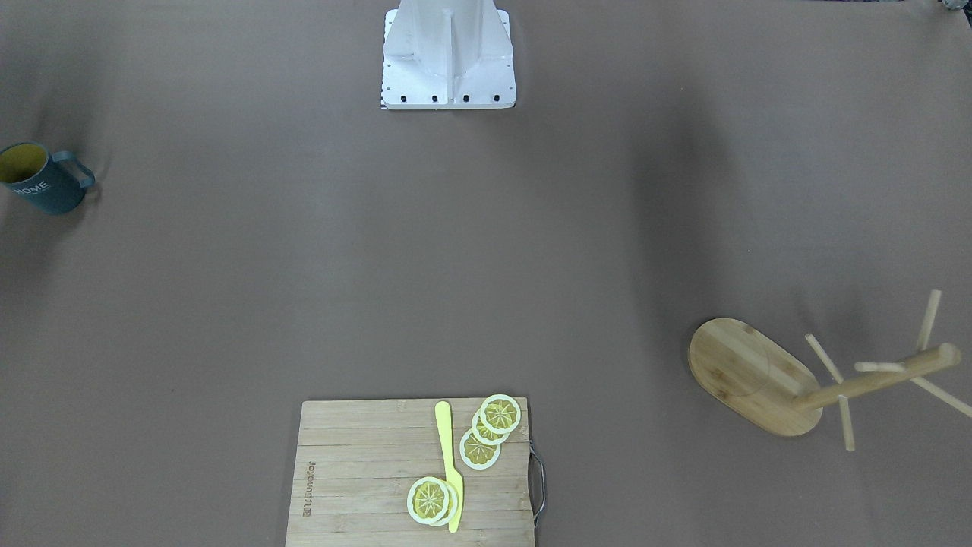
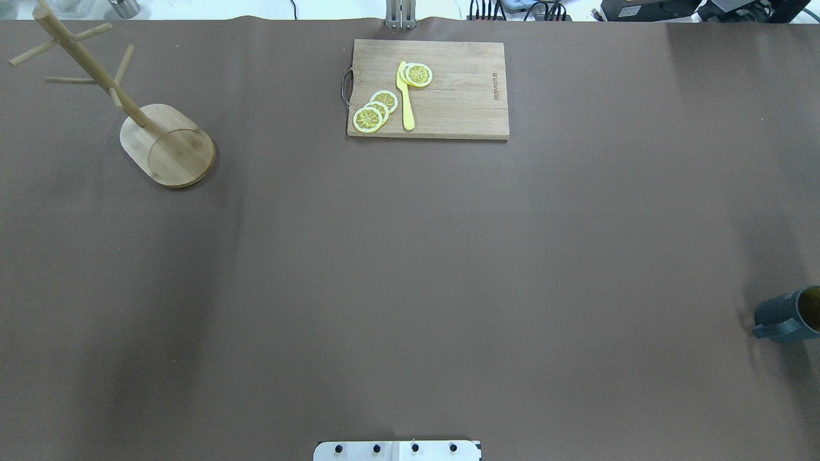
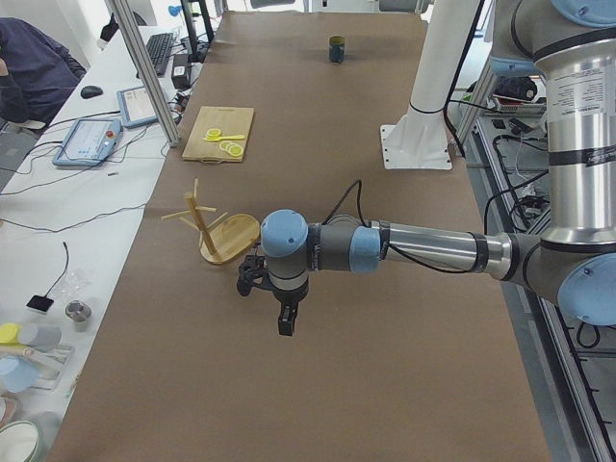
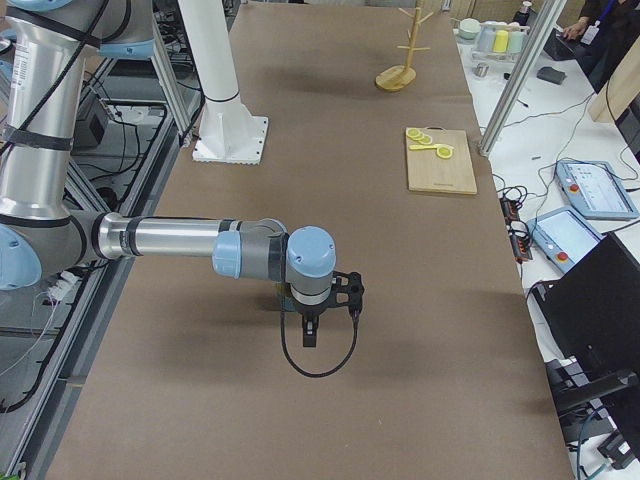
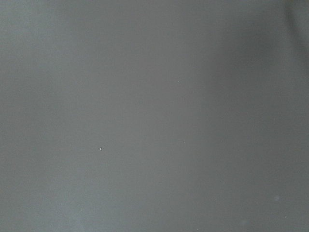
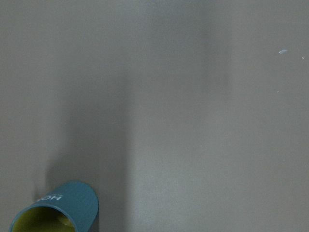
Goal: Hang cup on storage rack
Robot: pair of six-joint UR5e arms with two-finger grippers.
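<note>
The teal cup (image 1: 42,181) with a yellow inside and "HOME" lettering stands upright at the table's end on my right side; it also shows in the overhead view (image 2: 787,315) and at the bottom left of the right wrist view (image 6: 60,210). The bamboo storage rack (image 1: 767,376) stands at the far end on my left side (image 2: 168,146), its pegs bare. My left gripper (image 3: 285,324) hangs above the table near the rack. My right gripper (image 4: 311,331) hangs above the table near the cup. Both show only in the side views, so I cannot tell if they are open or shut.
A wooden cutting board (image 2: 461,96) with lemon slices (image 2: 375,110) and a yellow knife (image 2: 405,96) lies at the far middle edge. The white robot base (image 1: 448,57) stands at the near middle edge. Operators' desks and equipment line the far side.
</note>
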